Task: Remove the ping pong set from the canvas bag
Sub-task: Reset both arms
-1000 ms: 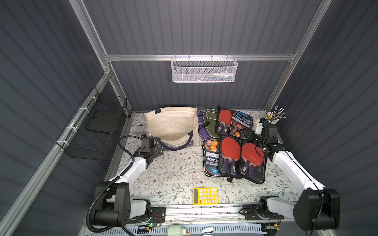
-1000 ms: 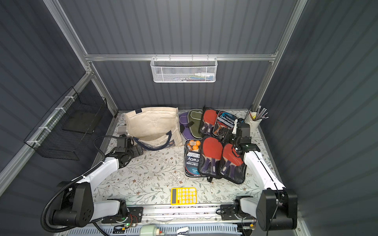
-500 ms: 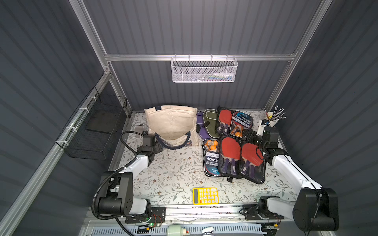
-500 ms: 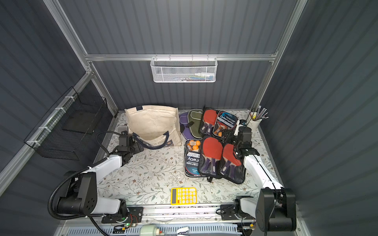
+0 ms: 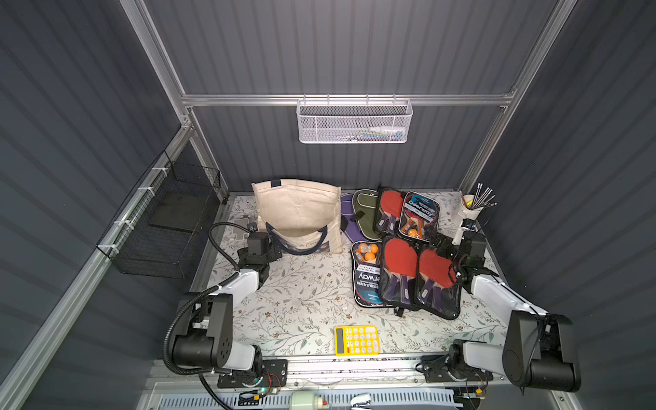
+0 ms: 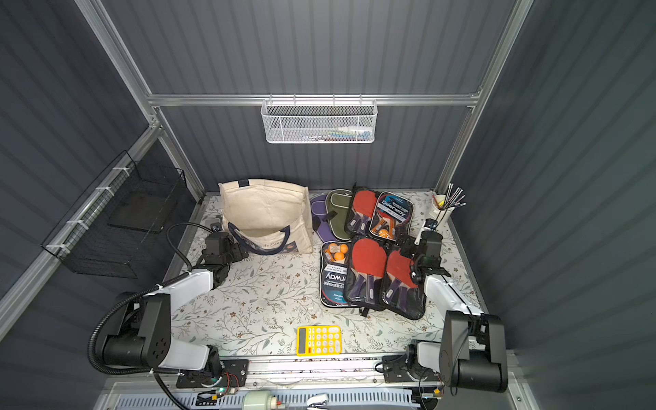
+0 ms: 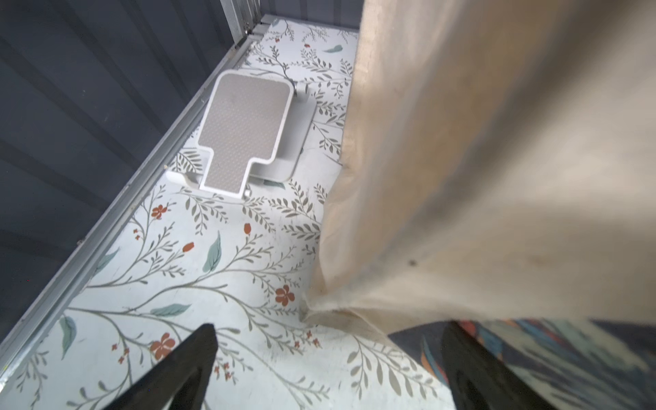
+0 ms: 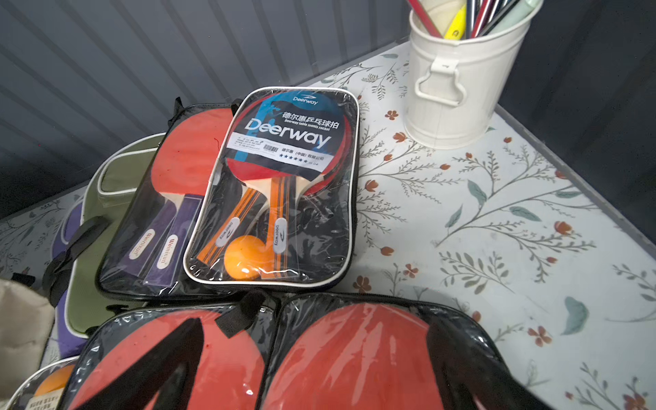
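Canvas bag (image 5: pixel 298 209): sitting at the back of the floral table (image 5: pixel 301 301).
Ping pong sets (image 5: pixel 404 273): lying piled just beside the bag.
Left gripper (image 7: pixel 328 326): hovering at the bag's near corner, fingers spread wide, empty.
Right gripper (image 8: pixel 314 324): hanging over the red paddles, fingers wide, empty.

The left arm (image 5: pixel 245 280) and right arm (image 5: pixel 497 294) wear glossy white link shells between bulky black cylindrical joint housings. A ribbed black cable (image 5: pixel 210 236) runs along the left arm. The fingers (image 7: pixel 184 365) are matte black, tapering wedges.
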Robot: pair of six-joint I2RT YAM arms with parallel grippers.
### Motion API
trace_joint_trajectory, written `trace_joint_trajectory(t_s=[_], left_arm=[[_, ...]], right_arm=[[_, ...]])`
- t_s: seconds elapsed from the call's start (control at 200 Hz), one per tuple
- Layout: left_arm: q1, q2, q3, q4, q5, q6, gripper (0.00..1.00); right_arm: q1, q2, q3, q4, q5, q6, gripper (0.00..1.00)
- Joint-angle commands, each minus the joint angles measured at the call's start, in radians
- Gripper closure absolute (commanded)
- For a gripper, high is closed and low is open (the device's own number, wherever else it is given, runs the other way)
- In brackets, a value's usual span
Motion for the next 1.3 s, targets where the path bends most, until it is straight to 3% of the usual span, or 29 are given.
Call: trace_joint_trajectory(t_s=[0.0,0.225,0.525,0.865,1.02,1.296], left_arm=[[0.013,0.029,-0.022,0.099,-0.011,0.035,0.01],[0.04,0.099,-0.018,0.164,-0.003,0.053,0.01],[0.053,0.159,-0.063,0.307,-0.032,0.101,0.0],[0.048,0.153,-0.116,0.422,-0.065,0.125,0.0],[0.037,0.188,-0.211,0.652,-0.011,0.177,0.01],[0.024,0.264,-0.202,0.709,-0.026,0.188,0.0]], right_arm=[[-0.014,0.016,-0.009,0.086,0.0,-0.018,0.01],[-0.022,0.0,-0.043,0.116,0.053,-0.071,0.01],[-0.025,0.015,-0.189,0.42,0.027,-0.131,0.01],[-0.022,0.194,-0.336,0.869,-0.043,-0.153,0.01],[-0.021,0.182,-0.345,0.861,-0.068,-0.168,0.01],[-0.02,0.181,-0.286,0.749,-0.162,-0.203,0.01]])
